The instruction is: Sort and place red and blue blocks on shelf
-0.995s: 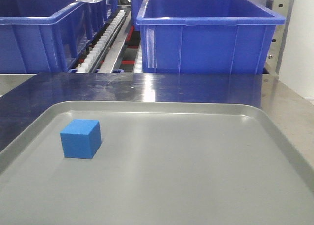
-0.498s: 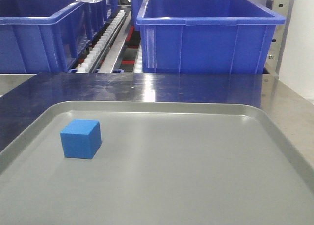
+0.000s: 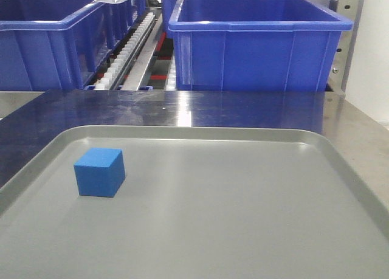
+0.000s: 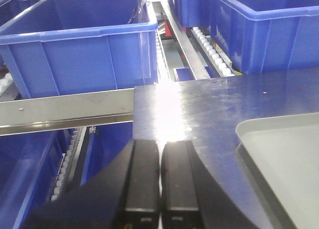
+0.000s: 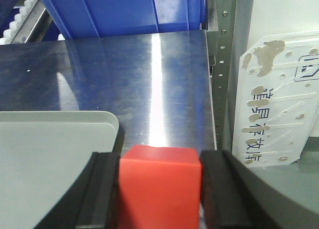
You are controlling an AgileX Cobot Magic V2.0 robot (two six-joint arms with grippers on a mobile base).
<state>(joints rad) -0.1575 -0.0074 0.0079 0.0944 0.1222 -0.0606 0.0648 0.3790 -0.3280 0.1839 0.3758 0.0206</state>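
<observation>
Grey tray [image 3: 182, 132] on the steel bench [image 3: 182, 106] holds the blue block [image 3: 99, 172], which sits flat on the tray floor on the left side, near the left rim. Red block [image 5: 159, 171] is in no container. It is clamped between the fingers of the right tool [image 5: 160, 189], over the bench just beside a tray corner. Left tool [image 4: 160, 176] has its fingers pressed together with nothing between them. Blue bins [image 3: 255, 54] sit on the shelf [image 4: 65, 109] behind the bench. Bin floors are hidden, so contents cannot be told.
</observation>
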